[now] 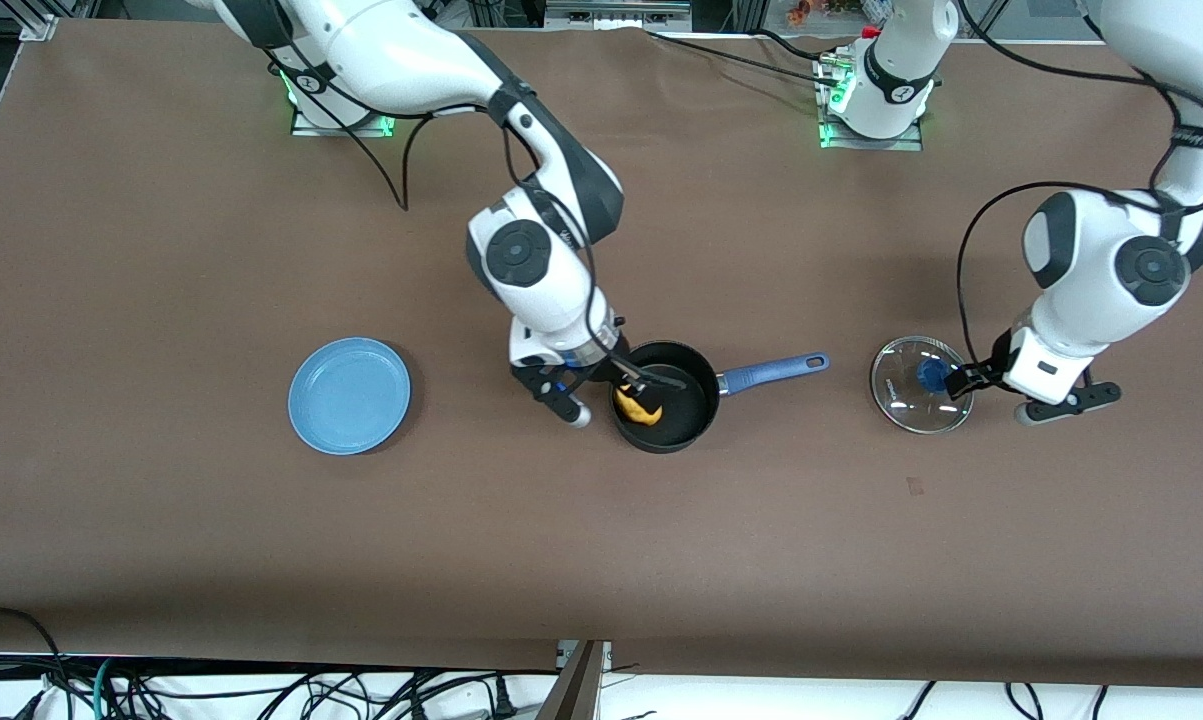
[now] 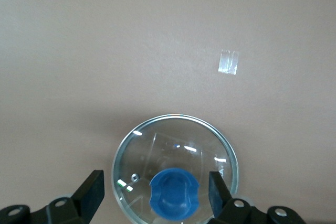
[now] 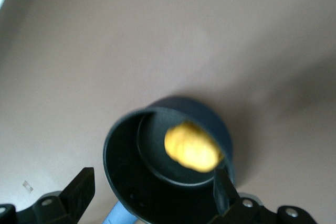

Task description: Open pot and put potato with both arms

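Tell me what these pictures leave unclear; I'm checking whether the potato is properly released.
- Potato in the pot: in the front view the right end effector covers part of it; in the right wrist view it is blurred, so contact cannot be judged.
- Lid: cut off by the left wrist view's edge.
- Left end effector: the front view is too small to show whether it touches the knob.

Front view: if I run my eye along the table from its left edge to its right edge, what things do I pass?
Light-blue plate → right gripper over the black pot, the potato inside it → the pot's blue handle → glass lid lying on the table → left gripper beside the lid.
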Robot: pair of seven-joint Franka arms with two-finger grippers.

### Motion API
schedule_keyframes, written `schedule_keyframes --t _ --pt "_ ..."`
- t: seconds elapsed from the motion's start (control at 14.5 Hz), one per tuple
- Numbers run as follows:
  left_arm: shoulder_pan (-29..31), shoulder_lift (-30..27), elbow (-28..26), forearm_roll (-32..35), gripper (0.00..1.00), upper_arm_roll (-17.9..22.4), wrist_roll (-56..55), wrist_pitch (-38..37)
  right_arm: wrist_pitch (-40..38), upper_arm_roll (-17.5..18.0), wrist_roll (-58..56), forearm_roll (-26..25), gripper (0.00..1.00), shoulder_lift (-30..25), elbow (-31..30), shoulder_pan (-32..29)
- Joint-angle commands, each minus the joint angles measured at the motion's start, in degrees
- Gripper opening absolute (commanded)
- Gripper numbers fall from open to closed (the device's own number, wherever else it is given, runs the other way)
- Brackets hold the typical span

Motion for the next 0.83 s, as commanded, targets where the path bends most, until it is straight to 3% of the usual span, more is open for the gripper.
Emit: schedule_keyframes --t 0.0,0.28,0.48,0.76 --pt "0.0 -1.5 6.5 0.3 0.89 -1.4 -0.4 -9.3 -7.7 0.4 -10.0 0.4 1.0 -5.2 -0.6 -4.3" --pt "0.0 -3.6 13.7 -0.2 0.89 -1.7 0.2 -20.4 -24.7 -5.0 -23.3 0.7 1.0 -13.1 -2.5 -7.9" --pt "0.0 -5.4 16.7 -3.3 0.9 -2.1 0.4 -23.7 -30.3 -9.9 -39.2 0.9 1.0 -23.7 -12.2 -9.3" --pt "0.0 -5.5 27.2 -6.0 0.93 -2.3 0.6 -37.6 -35.9 -16.7 -53.4 -1.0 1.0 -37.5 -24.4 -9.2"
